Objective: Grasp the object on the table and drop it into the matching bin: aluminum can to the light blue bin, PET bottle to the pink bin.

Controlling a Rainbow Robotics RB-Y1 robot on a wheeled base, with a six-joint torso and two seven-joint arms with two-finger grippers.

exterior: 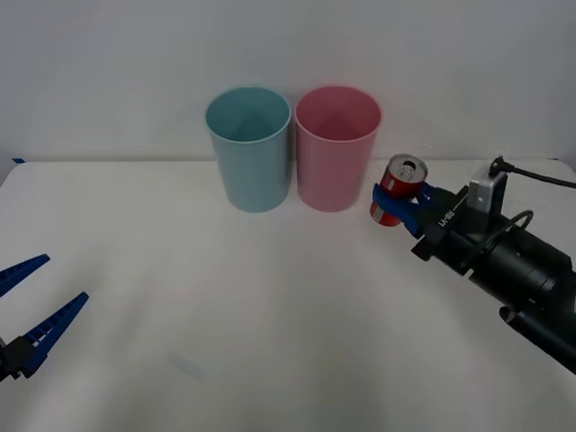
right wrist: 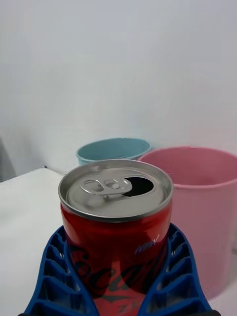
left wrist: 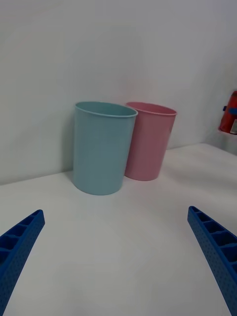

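My right gripper [exterior: 396, 205] is shut on the red aluminum can [exterior: 398, 190], holding it tilted and lifted off the white table [exterior: 270, 297], just right of the pink bin [exterior: 337, 147]. In the right wrist view the can [right wrist: 116, 222] sits between the blue fingers [right wrist: 54, 276], its silver top with an open mouth, and behind it stand the pink bin [right wrist: 202, 197] and the light blue bin [right wrist: 112, 149]. The light blue bin [exterior: 249, 147] stands left of the pink one, touching it. My left gripper [exterior: 31, 306] hangs open at the table's near left. The left wrist view shows both bins [left wrist: 103, 148] ahead and the can [left wrist: 230, 113] at its edge.
A plain white wall rises right behind the two bins. The right arm's black forearm [exterior: 522, 270] with a cable stretches over the table's right side.
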